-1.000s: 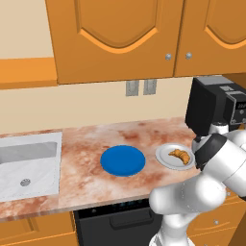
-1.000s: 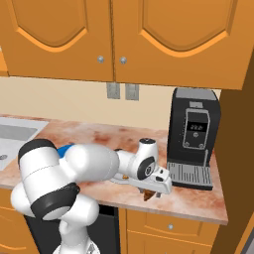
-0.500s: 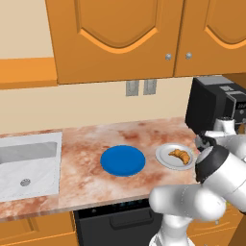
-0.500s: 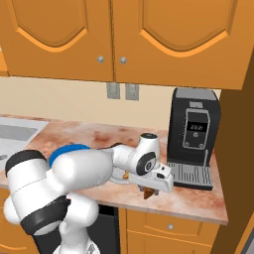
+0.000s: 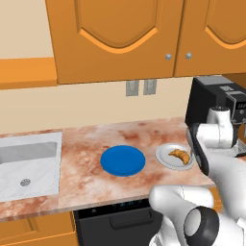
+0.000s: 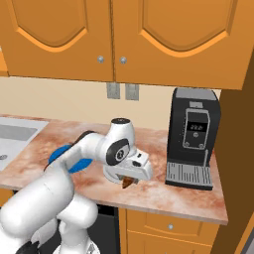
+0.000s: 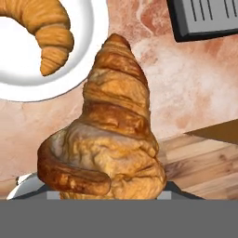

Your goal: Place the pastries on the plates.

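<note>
My gripper (image 6: pixel 130 180) is shut on a golden-brown croissant (image 6: pixel 128 183), held just above the counter near its front edge. In the hand view this croissant (image 7: pixel 111 135) stands large between my gripper's (image 7: pixel 108 188) jaws. A second croissant (image 7: pixel 46 23) lies on the pale white plate (image 7: pixel 88 51), close beyond the held one. From the left base view, that white plate (image 5: pixel 165 154) with its croissant (image 5: pixel 179 155) sits right of the bare blue plate (image 5: pixel 123 160). My arm hides most of the blue plate (image 6: pixel 61 153) in the right base view.
A black coffee machine (image 6: pixel 192 136) stands at the counter's right end, and its drip tray (image 7: pixel 204 16) is close to the hand. A sink (image 5: pixel 26 163) is set in at the far left. The counter's front edge (image 6: pixel 168 206) runs just below the gripper.
The jaws have closed on the croissant. The hand has since shifted a little to the left with it, toward the white plate.
</note>
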Robot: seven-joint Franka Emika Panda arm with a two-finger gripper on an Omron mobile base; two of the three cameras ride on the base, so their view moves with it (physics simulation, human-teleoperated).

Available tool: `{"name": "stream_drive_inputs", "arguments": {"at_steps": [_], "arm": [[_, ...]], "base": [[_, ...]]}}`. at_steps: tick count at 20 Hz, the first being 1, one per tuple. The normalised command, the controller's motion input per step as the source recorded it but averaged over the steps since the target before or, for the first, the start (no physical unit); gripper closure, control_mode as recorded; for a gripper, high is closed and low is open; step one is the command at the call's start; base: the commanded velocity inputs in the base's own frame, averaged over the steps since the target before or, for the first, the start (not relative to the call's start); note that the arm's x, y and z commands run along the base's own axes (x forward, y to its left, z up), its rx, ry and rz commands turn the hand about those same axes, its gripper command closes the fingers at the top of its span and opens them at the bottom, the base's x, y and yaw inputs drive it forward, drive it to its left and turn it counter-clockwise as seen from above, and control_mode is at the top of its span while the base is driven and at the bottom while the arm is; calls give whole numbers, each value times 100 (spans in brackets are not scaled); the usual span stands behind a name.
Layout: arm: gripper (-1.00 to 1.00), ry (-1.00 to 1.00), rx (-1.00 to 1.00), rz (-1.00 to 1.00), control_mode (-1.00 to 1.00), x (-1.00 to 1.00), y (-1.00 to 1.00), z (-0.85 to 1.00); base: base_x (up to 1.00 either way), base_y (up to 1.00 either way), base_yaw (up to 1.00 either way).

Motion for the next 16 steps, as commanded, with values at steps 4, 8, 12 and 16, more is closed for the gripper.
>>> {"name": "stream_drive_inputs", "arguments": {"at_steps": [4,8,12,16], "arm": [[100,-6,-6,3,-100,4,100,28],[100,0,-1,0,-100,28,94,22],[100,0,-2,0,-100,35,94,11],[100,2,0,0,-100,41,77,3]], "base": [[0,0,0],[0,0,0],[0,0,0],[0,0,0]]}}
